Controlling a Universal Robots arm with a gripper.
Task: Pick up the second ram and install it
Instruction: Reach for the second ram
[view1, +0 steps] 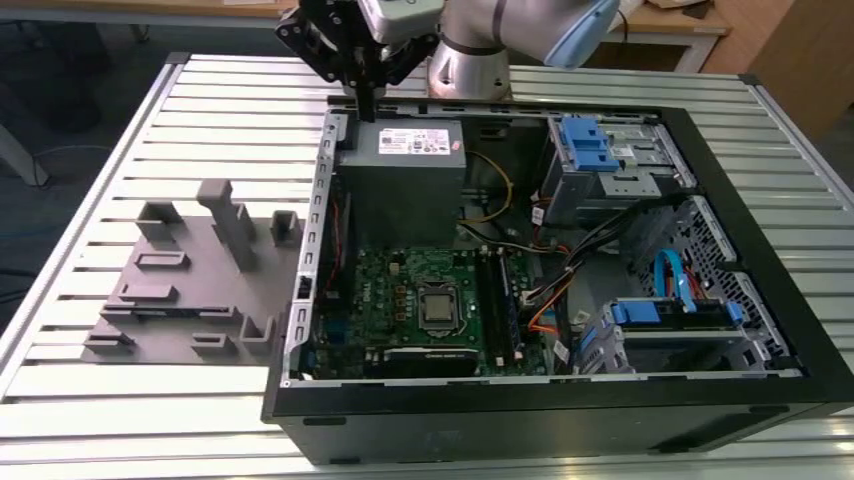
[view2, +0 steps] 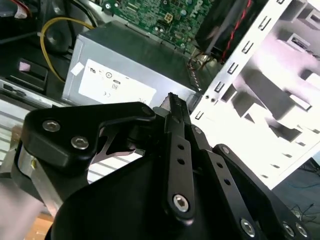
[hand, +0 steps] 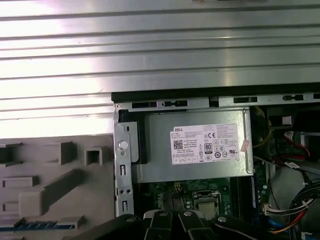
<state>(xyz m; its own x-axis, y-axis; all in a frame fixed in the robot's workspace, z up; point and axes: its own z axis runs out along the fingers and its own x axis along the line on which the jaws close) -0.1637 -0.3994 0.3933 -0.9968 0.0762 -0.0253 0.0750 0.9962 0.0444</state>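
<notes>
Black end effector (view1: 363, 100) looks pinched together on a thin dark memory stick (view2: 173, 101), far as I can make out. It's hanging over the power supply (view1: 400, 170) end of the open computer case (view1: 534, 405), near the surface (view1: 240, 100) edge where the arm stands. Grey holder block (view1: 187, 285) sits just beside the case.

Fixture block (view1: 187, 290) on table (view1: 134, 420), at the exterior view's left of case (view1: 534, 412)
</notes>
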